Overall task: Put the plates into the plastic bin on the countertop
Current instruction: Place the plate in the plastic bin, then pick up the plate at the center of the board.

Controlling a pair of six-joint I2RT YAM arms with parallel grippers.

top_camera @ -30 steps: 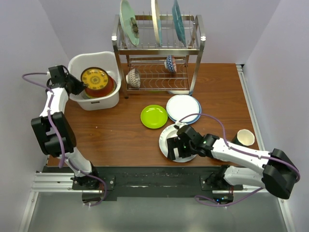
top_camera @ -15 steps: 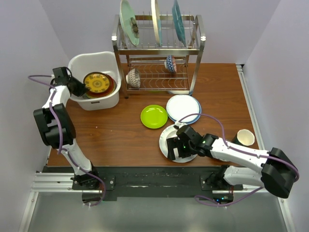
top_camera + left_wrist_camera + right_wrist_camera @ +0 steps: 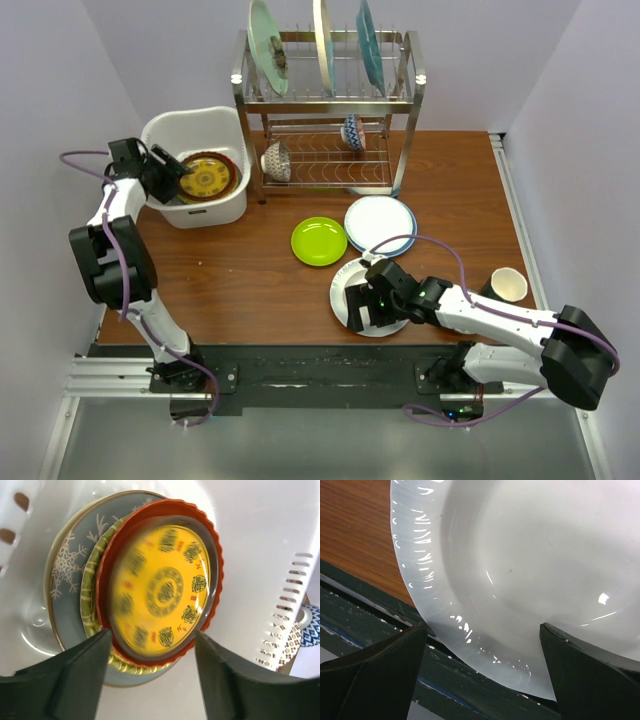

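The white plastic bin [image 3: 216, 214] stands at the back left of the countertop [image 3: 240, 285]. A yellow plate with a dark rim [image 3: 206, 177] [image 3: 162, 592] lies in it on top of an orange-red plate, a woven yellow plate [image 3: 90, 597] and a grey plate [image 3: 65, 580]. My left gripper [image 3: 170, 172] [image 3: 152, 639] is open at the bin's left rim, its fingers on either side of that plate's edge and apart from it. Over the white plate [image 3: 345, 275] [image 3: 530, 565] at the table's near edge, my right gripper [image 3: 362, 308] [image 3: 481, 631] stands open. A lime green plate [image 3: 319, 241] and a blue-rimmed white plate [image 3: 380, 223] lie nearby.
A metal wire rack [image 3: 405, 150] at the back holds three upright plates [image 3: 267, 45] on top and two patterned bowls [image 3: 277, 160] below. A cream cup [image 3: 508, 285] stands at the right. The black rail [image 3: 395, 630] runs just under the white plate's near edge.
My left gripper has opened and let go of the dark-rimmed yellow plate, which has dropped flat onto the stack in the bin. The right arm has not moved.
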